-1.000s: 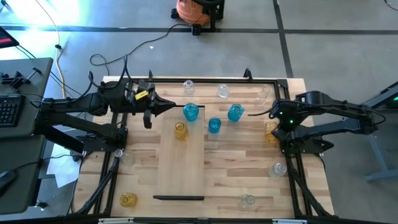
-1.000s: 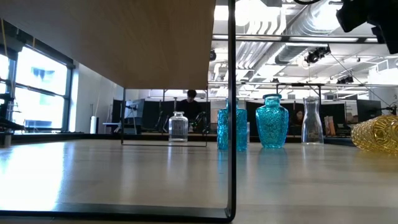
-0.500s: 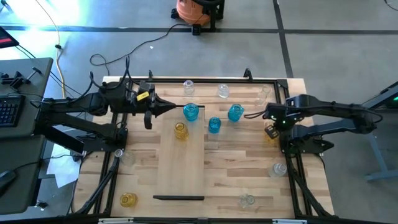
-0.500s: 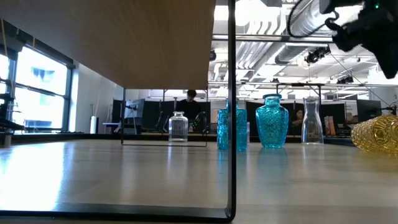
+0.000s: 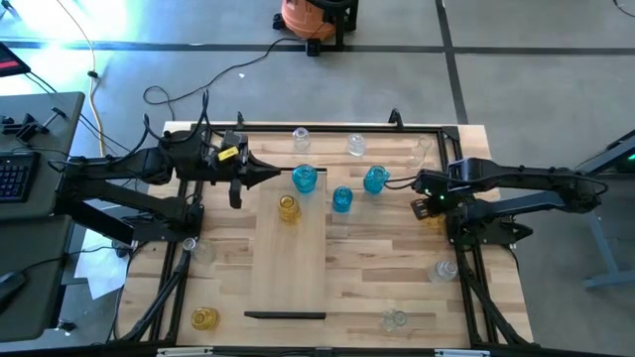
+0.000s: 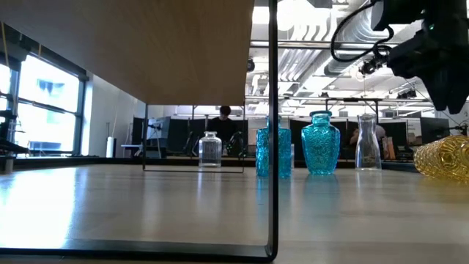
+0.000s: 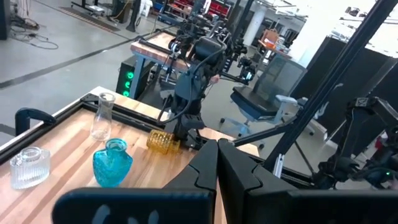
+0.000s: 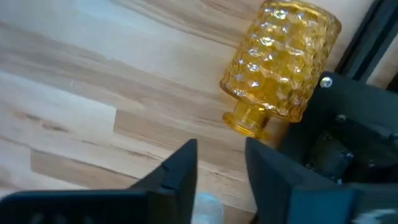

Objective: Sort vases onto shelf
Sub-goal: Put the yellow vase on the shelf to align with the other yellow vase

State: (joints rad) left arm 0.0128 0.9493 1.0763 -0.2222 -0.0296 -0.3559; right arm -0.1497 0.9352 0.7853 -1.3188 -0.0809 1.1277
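The yellow dimpled glass vase (image 8: 283,62) is seen lying on its side on the striped plank worktop (image 5: 377,268), just ahead of the right pincer (image 8: 221,163) and beside that arm's base. It is not held. In the right wrist view a narrow gap is shown between the right pincer's two dark fingers, with nothing between them.

Compared with a second ago, the right pincer (image 5: 417,185) has been lowered over the worktop toward the yellow vase (image 5: 433,212); the nearest blue textured glass vase (image 5: 375,179) is farther from its tip. In the low view the right arm now fills more of the upper corner.

The left pincer (image 5: 278,175) is held closed, unchanged in place, with its tip just short of a second blue vase (image 5: 305,178) standing at the far end of the long pale wooden shelf panel (image 5: 288,268). A third blue vase (image 5: 341,199) stands between the two pincers, and a small amber vase (image 5: 288,207) stands on the shelf just below the left pincer's tip. The other vases have not been moved.
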